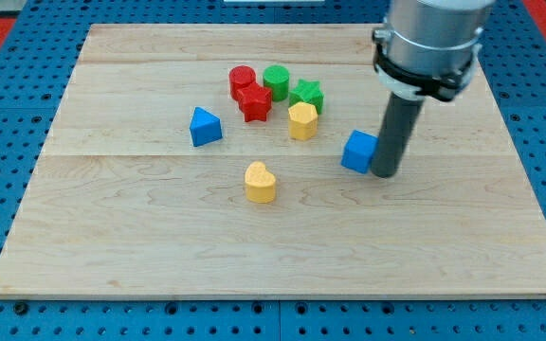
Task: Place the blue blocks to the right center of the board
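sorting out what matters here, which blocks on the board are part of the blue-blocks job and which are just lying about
Part of the job:
blue cube block, touching my tip
blue triangular block

Lying about:
red cylinder block
red star block
green cylinder block
green star block
yellow hexagonal block
yellow heart block

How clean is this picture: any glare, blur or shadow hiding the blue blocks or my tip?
Camera view: even light, no glare, sharp; soft shadows only; my tip is against the blue cube on its right; the blue triangular block is clear.
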`<state>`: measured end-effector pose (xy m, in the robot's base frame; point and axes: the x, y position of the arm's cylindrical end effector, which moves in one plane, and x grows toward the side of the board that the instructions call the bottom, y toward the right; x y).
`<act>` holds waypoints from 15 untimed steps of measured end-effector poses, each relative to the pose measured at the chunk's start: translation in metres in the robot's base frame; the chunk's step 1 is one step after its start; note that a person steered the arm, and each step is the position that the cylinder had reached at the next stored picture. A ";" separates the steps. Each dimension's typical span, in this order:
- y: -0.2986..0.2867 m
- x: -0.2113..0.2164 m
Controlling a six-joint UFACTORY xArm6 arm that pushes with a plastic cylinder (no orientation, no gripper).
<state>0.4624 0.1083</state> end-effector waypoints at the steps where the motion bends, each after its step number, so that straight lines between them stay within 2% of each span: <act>1: -0.052 0.013; 2: -0.077 0.002; 4: 0.013 -0.044; 5: -0.025 -0.057; 6: -0.029 -0.077; 7: 0.029 -0.078; 8: 0.029 -0.076; 10: -0.180 -0.034; 11: -0.264 -0.032; 12: -0.264 -0.051; 14: -0.165 -0.045; 15: -0.210 -0.061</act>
<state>0.4018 -0.1014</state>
